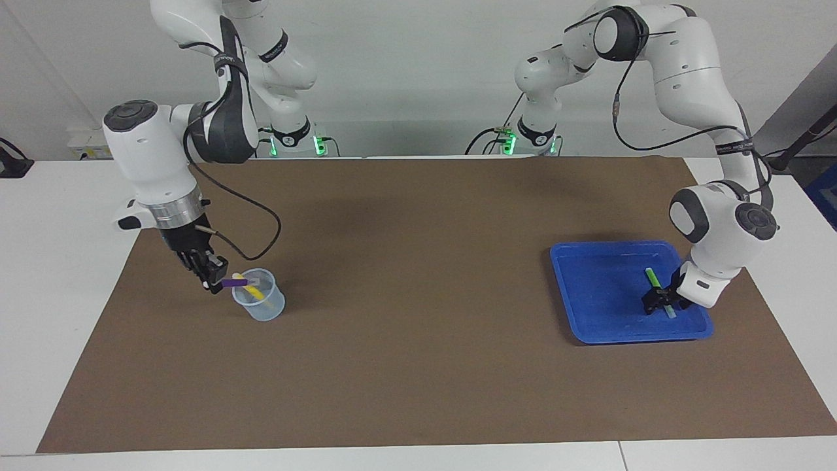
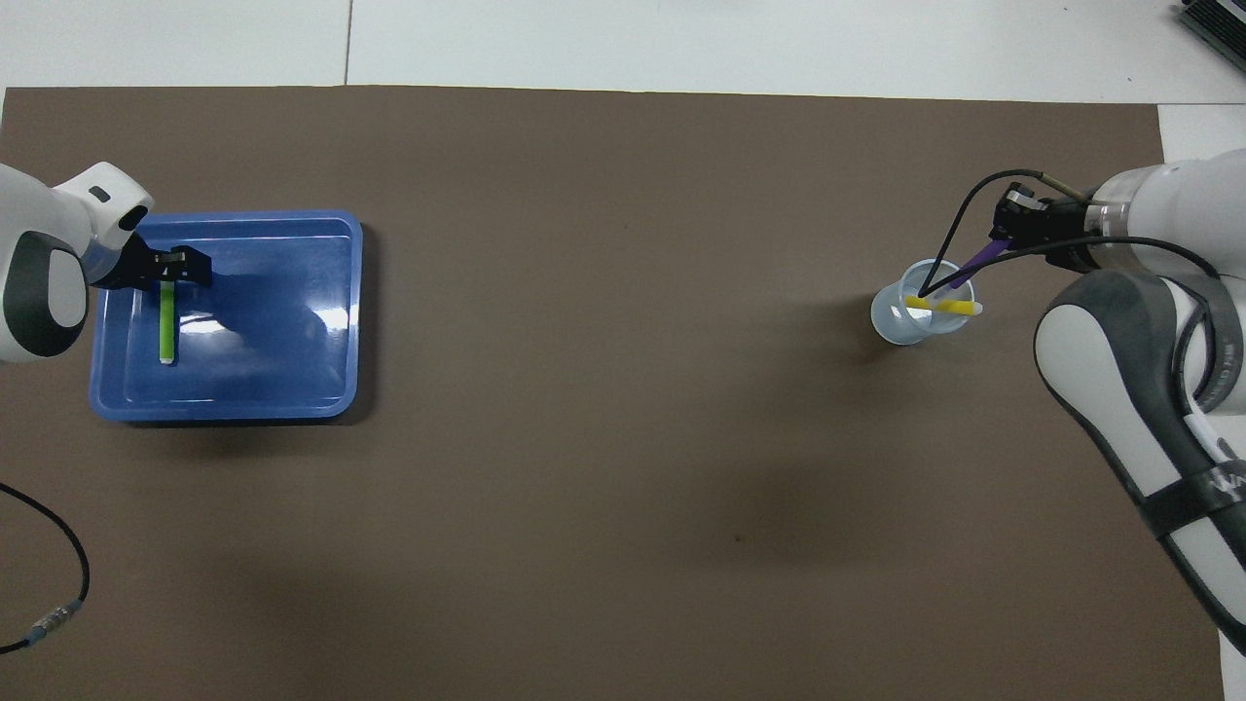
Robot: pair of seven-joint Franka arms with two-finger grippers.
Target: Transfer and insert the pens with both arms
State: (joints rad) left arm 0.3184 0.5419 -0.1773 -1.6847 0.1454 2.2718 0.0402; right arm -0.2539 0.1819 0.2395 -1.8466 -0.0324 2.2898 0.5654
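Pens are split between two spots. In the facing view, a clear cup point(image 1: 265, 307) stands toward nine o'clock on the brown mat point(image 1: 418, 340), and a blue tray point(image 1: 588, 288) lies toward three o'clock. The yellow pen point(image 1: 258, 294) leans inside the cup, so it looks finished.

The right gripper point(image 1: 212, 280) is clamped shut on one end of the purple pen point(image 1: 230, 282). It holds the pen nearly level, with the free end over the cup's ten o'clock rim. Gripping the end leaves most of the shaft free, probably so it can tip down into the mouth.

The green pen point(image 1: 652, 277) lies flat in the tray, pointing roughly from eleven to five o'clock. The left gripper point(image 1: 657, 301) is low over its five o'clock end. It has not yet closed on the pen. It is likely placed there for an end grasp.
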